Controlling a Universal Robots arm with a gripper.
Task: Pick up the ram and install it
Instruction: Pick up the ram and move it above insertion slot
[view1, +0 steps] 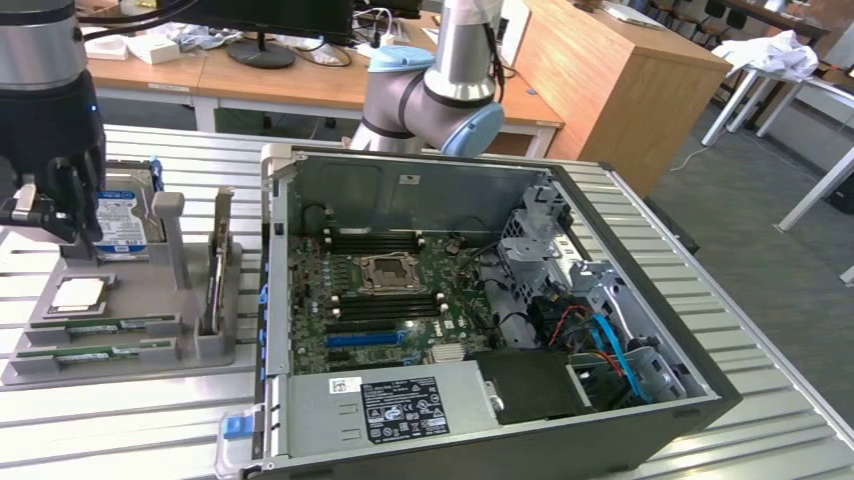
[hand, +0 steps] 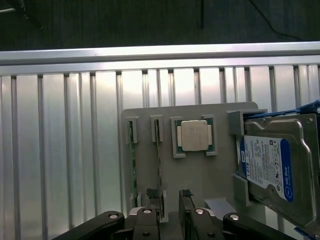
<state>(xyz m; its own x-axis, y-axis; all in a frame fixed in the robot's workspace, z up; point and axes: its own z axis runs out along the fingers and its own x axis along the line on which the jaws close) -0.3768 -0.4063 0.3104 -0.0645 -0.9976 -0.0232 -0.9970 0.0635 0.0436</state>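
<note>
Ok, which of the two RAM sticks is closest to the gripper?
The RAM stick in the slot next to the CPU; its end lies by the open gripper. The other stick sits in the holder's outer slot.

Ribbed silver metal tabletop (view1: 120, 430) in front — behind it a light-brown wooden desk (view1: 320, 80), a tall wooden cabinet (view1: 614, 80) and white metal table legs (view1: 741, 95) on a smooth grey floor (view1: 761, 190).
</note>
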